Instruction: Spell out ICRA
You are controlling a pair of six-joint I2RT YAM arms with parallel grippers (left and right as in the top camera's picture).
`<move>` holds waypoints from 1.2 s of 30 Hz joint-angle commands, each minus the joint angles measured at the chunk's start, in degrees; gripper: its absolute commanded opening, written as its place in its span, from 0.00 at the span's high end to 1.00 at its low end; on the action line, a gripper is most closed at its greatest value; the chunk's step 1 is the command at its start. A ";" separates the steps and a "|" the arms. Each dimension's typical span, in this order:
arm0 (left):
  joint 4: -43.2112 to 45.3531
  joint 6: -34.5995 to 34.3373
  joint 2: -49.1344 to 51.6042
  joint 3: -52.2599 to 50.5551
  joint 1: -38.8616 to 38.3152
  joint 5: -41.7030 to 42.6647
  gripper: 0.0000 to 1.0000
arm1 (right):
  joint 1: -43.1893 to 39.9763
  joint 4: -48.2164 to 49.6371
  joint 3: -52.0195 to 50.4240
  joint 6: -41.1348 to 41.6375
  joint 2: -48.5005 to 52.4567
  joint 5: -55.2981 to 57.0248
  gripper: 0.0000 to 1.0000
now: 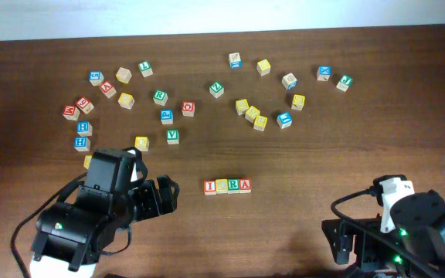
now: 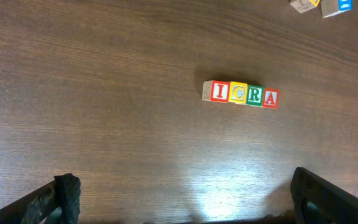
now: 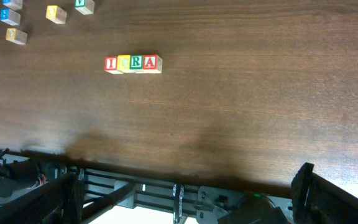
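Four letter blocks stand in a touching row (image 1: 227, 186) on the brown table: red I (image 1: 210, 187), yellow C (image 1: 222, 186), green R (image 1: 233, 185), red A (image 1: 245, 184). The row also shows in the left wrist view (image 2: 240, 94) and in the right wrist view (image 3: 133, 63). My left gripper (image 1: 167, 194) is open and empty, left of the row and apart from it. My right gripper (image 1: 344, 243) is open and empty at the table's front right edge, well away from the row.
Several loose letter blocks lie scattered across the far half of the table, from a group at the left (image 1: 83, 127) to a group at the right (image 1: 284, 119). The table's front edge and a metal frame (image 3: 166, 196) show under the right gripper.
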 commanded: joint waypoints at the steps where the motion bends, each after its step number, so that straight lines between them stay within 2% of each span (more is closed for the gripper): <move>1: -0.09 -0.28 -0.15 0.55 0.39 -0.24 0.01 | 0.42 -0.22 0.22 0.39 -0.04 0.72 0.02; 10: -0.07 -0.28 -0.15 0.55 0.39 -0.24 0.01 | 0.42 -0.66 0.22 0.39 -0.02 0.72 0.02; 14: -0.07 -0.28 -0.15 0.55 0.39 -0.24 0.01 | -0.15 -0.26 -1.27 -2.64 -1.05 6.99 0.02; 16: -0.09 -0.28 -0.15 0.55 0.39 -0.24 0.01 | -3.78 2.56 -4.52 -2.67 -4.26 8.31 0.02; 20: -0.07 -0.28 -0.15 0.55 0.39 -0.26 0.01 | -12.41 15.96 -15.76 -11.61 -13.22 7.89 0.02; 25: -0.07 -0.28 -0.15 0.55 0.39 -0.26 0.01 | -21.90 33.53 -32.54 -20.39 -24.83 0.52 0.02; 30: -0.09 -0.28 -0.15 0.55 0.39 -0.24 0.01 | -23.34 49.31 -49.94 -20.55 -36.50 -2.64 0.02; 36: -0.07 -0.28 -0.13 0.55 0.39 -0.24 0.01 | -23.47 71.60 -68.65 -20.70 -41.33 -11.04 0.02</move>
